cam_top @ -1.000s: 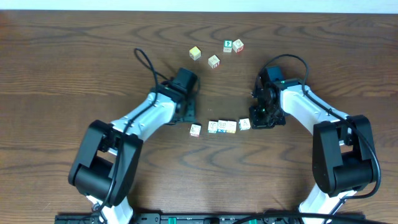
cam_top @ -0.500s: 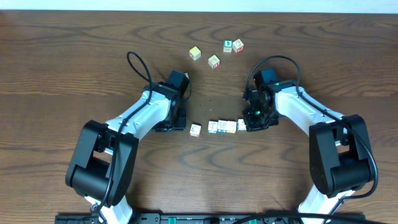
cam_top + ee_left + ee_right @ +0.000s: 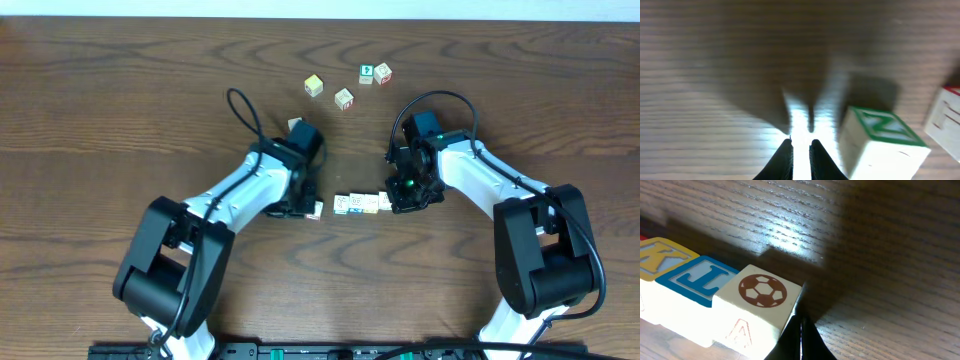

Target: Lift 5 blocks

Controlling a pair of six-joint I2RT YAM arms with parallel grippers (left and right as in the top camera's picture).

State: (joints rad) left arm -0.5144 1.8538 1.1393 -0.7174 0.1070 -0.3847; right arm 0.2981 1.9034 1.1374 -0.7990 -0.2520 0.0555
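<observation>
Blocks point(image 3: 362, 203): row at frame center on tabletop point(image 3: 120, 100), one more point(image 3: 315, 210) just left.
Left fingers point(image 3: 801, 149): nearly closed, empty, beside green-edged block point(image 3: 880, 145).
Right fingers point(image 3: 799, 330): closed, empty, against soccer-ball block point(image 3: 760, 302).

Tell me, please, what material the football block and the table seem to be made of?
The football block looks like pale wood with a smooth matte cream finish: its football and letter are printed flat, though no grain shows, so wood is a guess. The table looks like dark brown wood or wood-look laminate with clear grain lines and a soft sheen.
</observation>
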